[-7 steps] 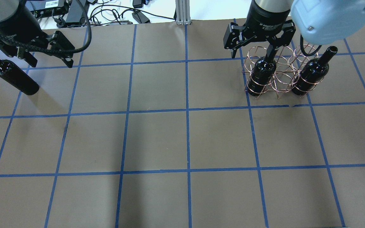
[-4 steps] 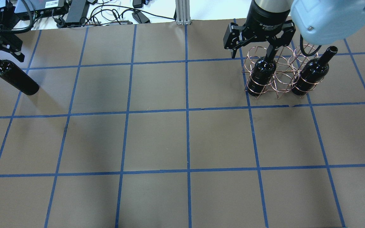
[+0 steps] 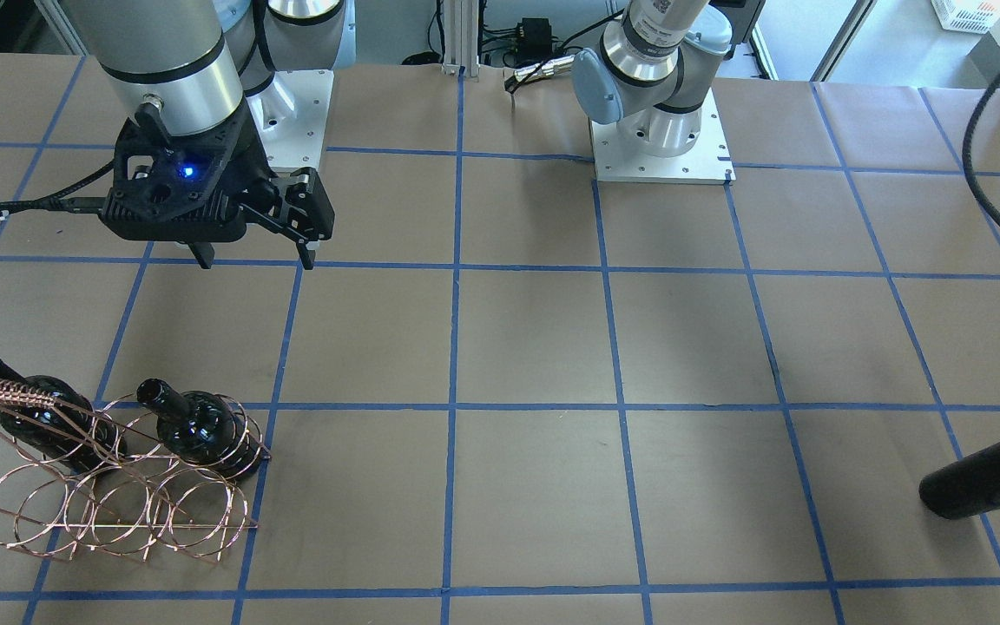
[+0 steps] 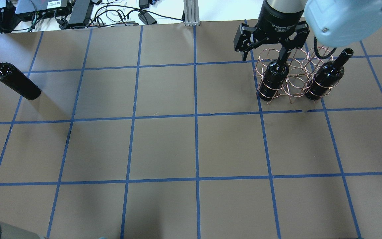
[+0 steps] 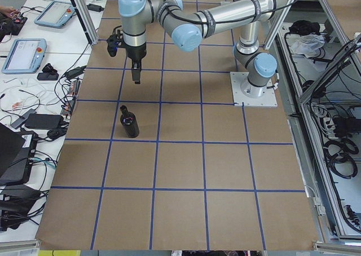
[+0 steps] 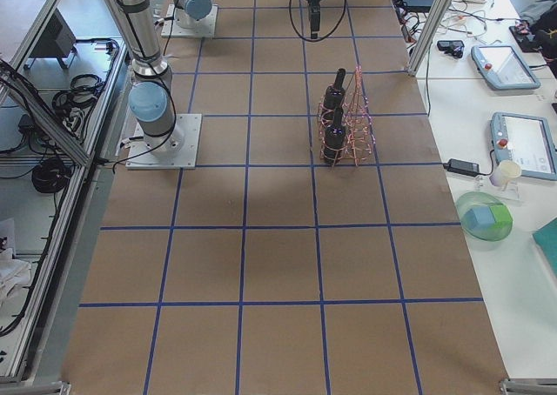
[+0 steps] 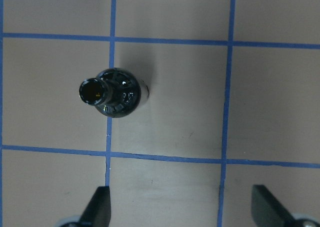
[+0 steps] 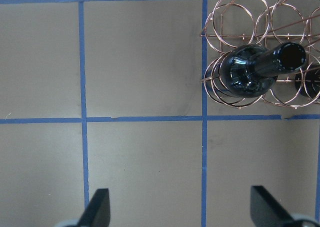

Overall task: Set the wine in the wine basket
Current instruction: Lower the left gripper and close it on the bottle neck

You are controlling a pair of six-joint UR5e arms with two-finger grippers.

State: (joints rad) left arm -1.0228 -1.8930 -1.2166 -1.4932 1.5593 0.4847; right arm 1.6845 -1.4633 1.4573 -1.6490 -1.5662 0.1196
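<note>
Copper wire wine basket [image 3: 118, 512] sits at eight o'clock with two bottles [image 3: 205, 430] standing in it; the third wine bottle [image 3: 986, 477] stands alone at four o'clock. Farther back, the right gripper [image 3: 255, 259] hangs spread and empty. The left gripper [image 7: 182, 209], jaws apart, has pulled off that bottle ungrasped; it probably needs re-approaching.

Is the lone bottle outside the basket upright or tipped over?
Upright: the lone bottle stands on its base in the left side view, and the left wrist camera looks down into its mouth.
</note>
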